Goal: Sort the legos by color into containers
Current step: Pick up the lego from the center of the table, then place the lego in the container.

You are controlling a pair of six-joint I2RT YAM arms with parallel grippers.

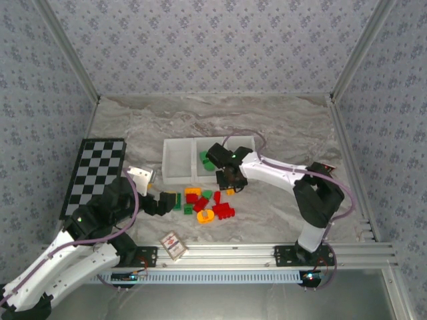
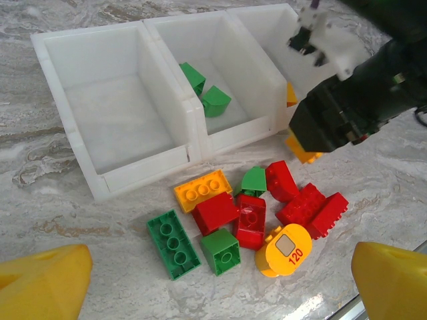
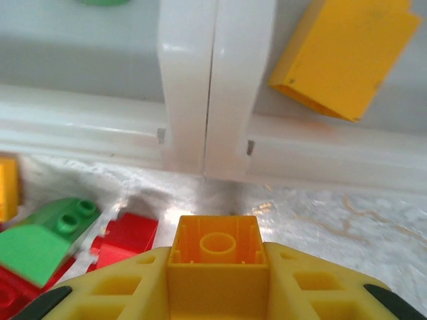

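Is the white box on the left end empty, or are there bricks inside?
Empty. The left-end square white plastic bin has nothing on its bare floor, while the middle bin holds two green plastic bricks.

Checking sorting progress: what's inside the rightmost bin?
An orange-yellow lego lies in the rightmost bin; the right arm covers much of its floor, so more could be hidden.

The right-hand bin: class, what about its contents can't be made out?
Top view: the right arm covers most of the right bin.
Left wrist view: the right gripper blocks it, bar an orange sliver.
Right wrist view: frame edge cuts it off past one orange wedge.
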